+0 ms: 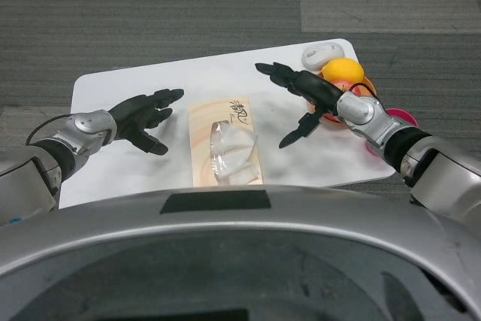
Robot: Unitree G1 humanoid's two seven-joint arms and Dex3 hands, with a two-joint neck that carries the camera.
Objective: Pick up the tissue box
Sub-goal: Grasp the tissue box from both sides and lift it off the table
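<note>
Both black robot hands hover over a white table (113, 178), seen from the robot's own head looking down. On the left side of the picture, the left hand (144, 116) reaches in from a silver forearm (79, 134), its fingers spread apart and pointing toward the middle of the table, with nothing held between them. On the right side, the right hand (304, 95) comes in from the other silver forearm (376, 119), fingers stretched out and fanned wide, thumb hanging down toward the tabletop, also holding nothing. Between the two hands lies the tissue box (227, 143), a pale wood-coloured box lying flat near the centre of the table, long side running away from the robot, with a clear plastic slot and a bit of white tissue showing on top. Neither hand touches the box; each is just beside it, one on either side. Behind the right hand, near the table's far right corner, sit a white computer mouse (319, 54) and a yellow-orange rounded toy (344, 73), with something pink (402, 118) partly hidden by the right forearm. Grey striped carpet (150, 13) surrounds the table.
</note>
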